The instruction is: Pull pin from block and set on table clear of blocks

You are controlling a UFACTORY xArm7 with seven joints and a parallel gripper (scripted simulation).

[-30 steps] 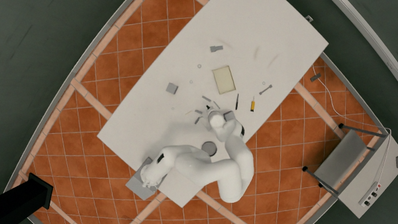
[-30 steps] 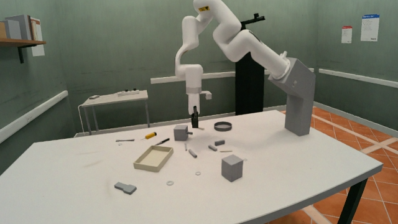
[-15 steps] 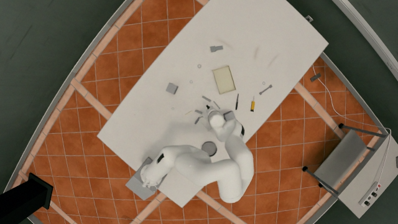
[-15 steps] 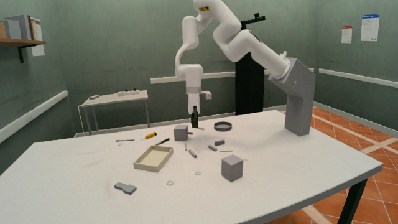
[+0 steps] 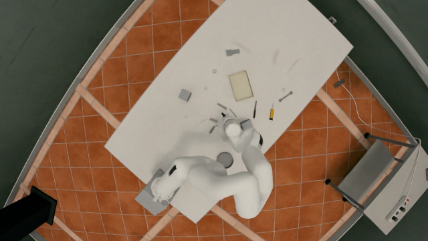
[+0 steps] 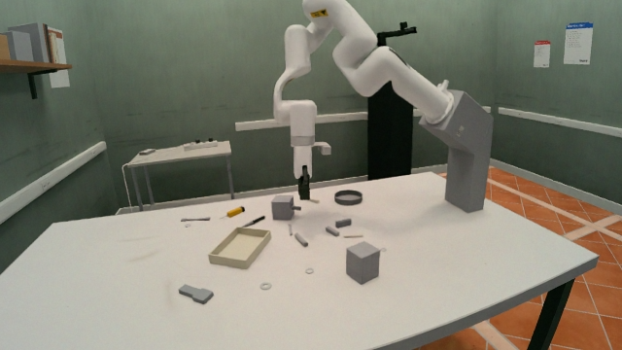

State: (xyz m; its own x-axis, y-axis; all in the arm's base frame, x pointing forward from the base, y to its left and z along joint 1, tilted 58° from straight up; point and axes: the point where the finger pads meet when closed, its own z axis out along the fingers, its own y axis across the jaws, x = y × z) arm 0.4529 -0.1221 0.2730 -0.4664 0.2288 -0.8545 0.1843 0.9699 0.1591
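Observation:
A small grey block [image 6: 282, 207] stands on the white table, with a short grey pin [image 6: 294, 208] sticking out sideways from its right face. My gripper [image 6: 304, 194] points straight down just right of the block, a little above and behind the pin's free end. Its dark fingers stand partly open with nothing between them. In the overhead view my wrist [image 5: 233, 128] covers the gripper and the pin, and only part of the block [image 5: 247, 124] shows beside it. A second, larger grey block [image 6: 362, 262] stands nearer the front, also seen from overhead [image 5: 184, 95].
A shallow cream tray [image 6: 240, 248] lies left of the block. Several small grey bars [image 6: 342, 223], washers [image 6: 265, 286], a yellow-handled tool [image 6: 235, 211] and a black pen [image 6: 254, 222] lie around. A dark ring [image 6: 348, 196] lies behind, and a flat grey piece [image 6: 195, 293] in front.

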